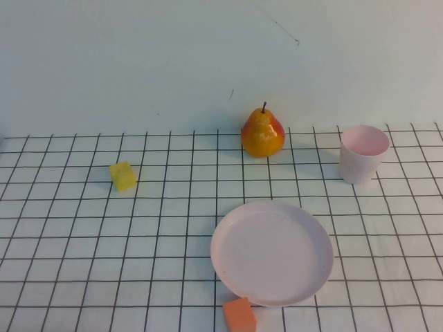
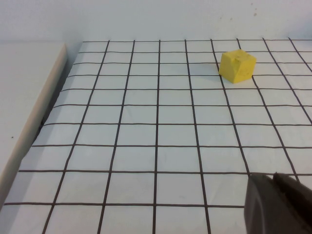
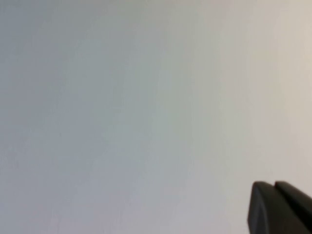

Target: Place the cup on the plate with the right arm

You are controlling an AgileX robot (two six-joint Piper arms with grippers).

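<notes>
The pale pink cup [image 1: 363, 153] stands upright at the table's far right. The round pale pink plate [image 1: 271, 252] lies empty near the front, to the cup's near left. Neither arm shows in the high view. My left gripper [image 2: 273, 179] is shut and empty, low over the gridded cloth, well short of a yellow cube [image 2: 237, 65]. My right gripper [image 3: 274, 186] is shut and empty; its view shows only a blank pale surface, with neither cup nor plate in it.
An orange-red pear [image 1: 263, 133] stands at the back, left of the cup. The yellow cube [image 1: 123, 176] lies at the left. An orange block [image 1: 239, 315] sits at the plate's front edge. A white board edge [image 2: 29, 122] borders the cloth.
</notes>
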